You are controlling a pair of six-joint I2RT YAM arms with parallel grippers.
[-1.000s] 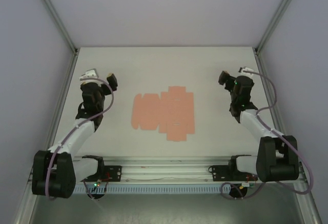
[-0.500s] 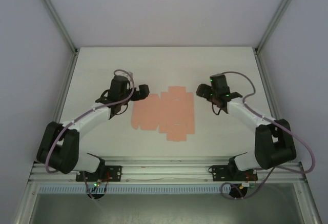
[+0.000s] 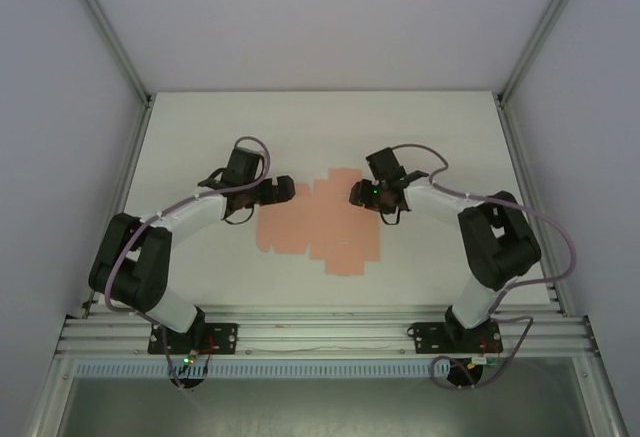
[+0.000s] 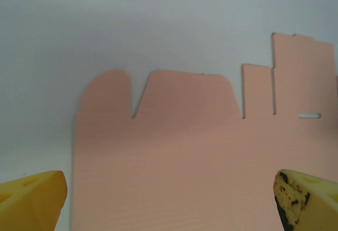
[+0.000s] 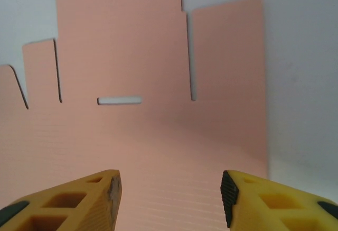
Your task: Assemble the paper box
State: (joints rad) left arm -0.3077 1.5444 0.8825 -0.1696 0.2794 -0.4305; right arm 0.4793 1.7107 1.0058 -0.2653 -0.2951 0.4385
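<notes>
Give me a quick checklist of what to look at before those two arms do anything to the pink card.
1. Pink card lies flat and unfolded on the table: ok.
2. Left gripper is open, fingers wide apart above the card's left end: ok.
3. Right gripper is open, fingers apart above the card's right part, with the narrow slot just ahead: ok.
4. Neither gripper holds anything: ok.
5. The two grippers are apart from each other, with bare card between them: ok.
6. Fingertips are touching the card: no.
</notes>
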